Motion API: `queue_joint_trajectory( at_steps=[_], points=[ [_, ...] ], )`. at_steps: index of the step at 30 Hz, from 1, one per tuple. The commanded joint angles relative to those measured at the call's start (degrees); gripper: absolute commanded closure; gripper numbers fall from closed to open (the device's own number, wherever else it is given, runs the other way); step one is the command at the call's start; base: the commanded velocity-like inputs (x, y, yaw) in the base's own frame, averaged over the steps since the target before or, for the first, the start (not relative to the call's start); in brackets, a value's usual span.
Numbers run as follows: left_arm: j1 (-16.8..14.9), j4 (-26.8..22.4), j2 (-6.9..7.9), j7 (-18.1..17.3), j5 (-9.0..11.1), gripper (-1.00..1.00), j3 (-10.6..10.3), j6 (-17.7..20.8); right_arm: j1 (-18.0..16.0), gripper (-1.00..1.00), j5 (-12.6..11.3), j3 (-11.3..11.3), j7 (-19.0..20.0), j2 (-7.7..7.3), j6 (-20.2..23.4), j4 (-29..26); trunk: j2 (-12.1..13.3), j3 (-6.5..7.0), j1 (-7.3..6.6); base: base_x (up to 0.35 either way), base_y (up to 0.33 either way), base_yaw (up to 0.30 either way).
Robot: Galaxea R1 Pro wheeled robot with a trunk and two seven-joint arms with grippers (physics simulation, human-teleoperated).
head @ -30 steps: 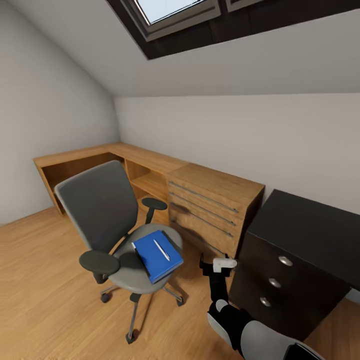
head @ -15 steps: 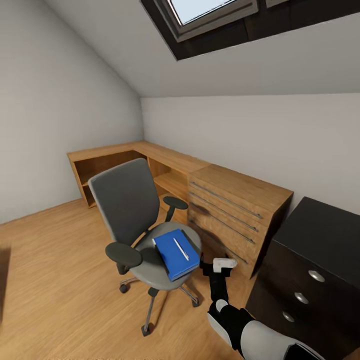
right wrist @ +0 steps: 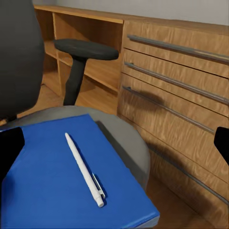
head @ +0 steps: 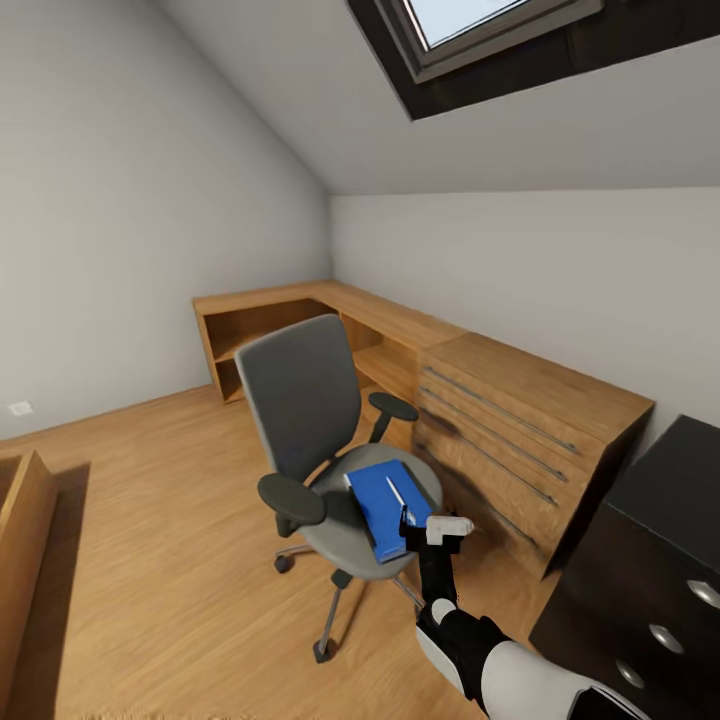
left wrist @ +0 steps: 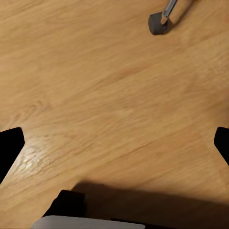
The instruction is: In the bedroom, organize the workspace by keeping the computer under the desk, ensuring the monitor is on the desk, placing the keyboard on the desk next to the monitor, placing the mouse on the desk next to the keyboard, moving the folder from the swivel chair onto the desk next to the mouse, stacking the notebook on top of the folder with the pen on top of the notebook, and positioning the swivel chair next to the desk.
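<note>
The grey swivel chair point(head: 300, 400) stands on the wooden floor in front of the light wooden counter. On its seat lies the blue folder point(head: 380, 510) point(right wrist: 52, 186), and the pale pen point(head: 397, 492) point(right wrist: 85, 171) rests on top of it. My right gripper point(head: 428, 522) point(right wrist: 114, 143) is open, right beside the folder's near edge and just above the seat. In the left wrist view my left gripper point(left wrist: 114, 143) is open over bare floor, with a chair castor point(left wrist: 157, 21) ahead of it. A corner of the black desk point(head: 650, 540) with silver knobs is at the lower right.
The light wooden counter point(head: 530, 400) with long bar handles runs along the far wall into the corner. Another wooden furniture edge point(head: 20, 560) shows at the lower left. A skylight point(head: 480, 30) sits in the sloped ceiling. Open floor point(head: 160, 520) lies left of the chair.
The camera has swung left, so the whole picture has shifted right. The chair and folder now lie closer to my right gripper, and less of the black desk is in view.
</note>
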Motion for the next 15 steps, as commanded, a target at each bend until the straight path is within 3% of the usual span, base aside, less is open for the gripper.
queue_joint_trajectory(
  at_steps=[1,15],
  points=[
    [-0.08,-0.03,0.07,0.38,0.61,-1.0,-0.49,-0.35,-0.05,-1.0,-0.31,0.5,-0.37,-0.03,-0.15,0.01,-0.03,-0.05,0.0,0.0,0.0,0.283],
    [-0.08,-0.03,0.07,0.38,0.61,-1.0,-0.32,-0.35,-0.1,-1.0,-0.15,0.57,0.7,-1.03,-0.23,-0.08,-0.03,-0.05,0.0,0.0,0.0,0.283]
  ],
)
